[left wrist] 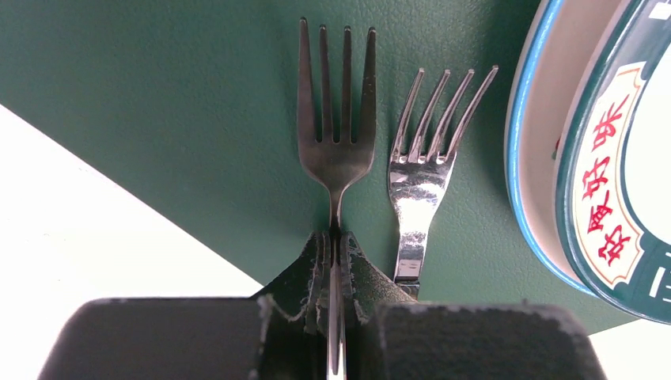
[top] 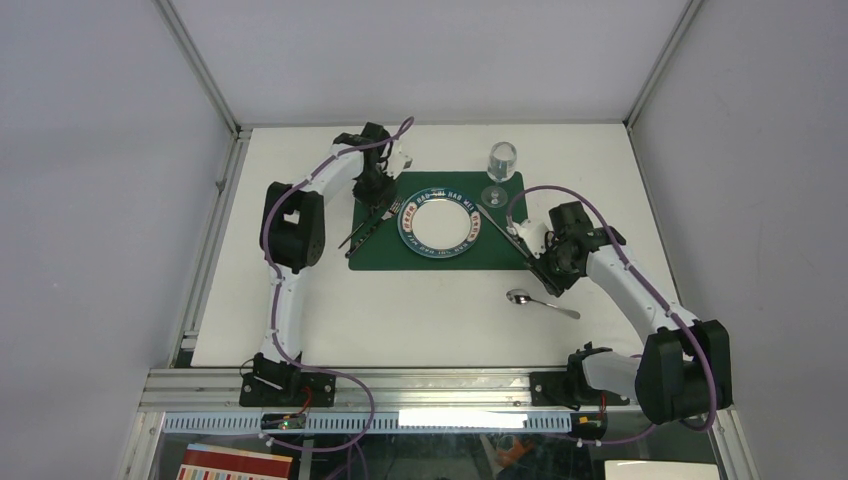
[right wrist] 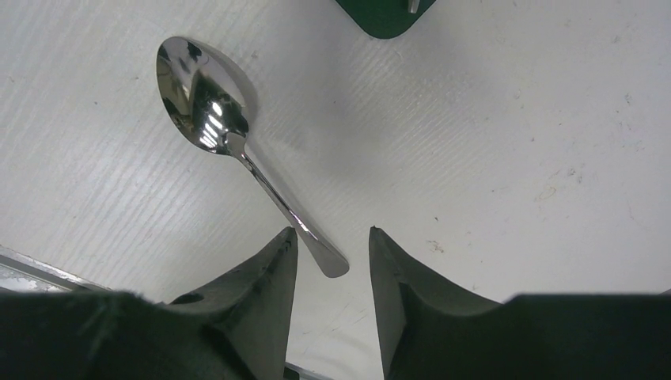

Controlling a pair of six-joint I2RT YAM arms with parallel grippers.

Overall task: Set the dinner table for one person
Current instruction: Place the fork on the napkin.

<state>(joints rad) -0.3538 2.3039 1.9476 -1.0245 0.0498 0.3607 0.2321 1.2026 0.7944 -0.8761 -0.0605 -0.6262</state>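
Note:
On the white dinner table (top: 400,310) lies a green placemat (top: 380,255) with a blue-rimmed plate (top: 408,225) on it. My left gripper (left wrist: 336,237) is shut on the handle of a dark fork (left wrist: 336,103), whose tines point out over the mat. A shiny second fork (left wrist: 419,166) lies just to its right, beside the plate (left wrist: 585,158). A spoon (right wrist: 202,95) rests on the bare table below the mat's right corner. My right gripper (right wrist: 332,237) is open, and the spoon's handle end lies below its fingertips, untouched.
A wine glass (top: 501,160) stands at the placemat's far right corner. A knife (top: 503,228) lies on the mat right of the plate. Silver framing runs along the table's edges. The placemat's corner (right wrist: 385,16) shows at the top of the right wrist view.

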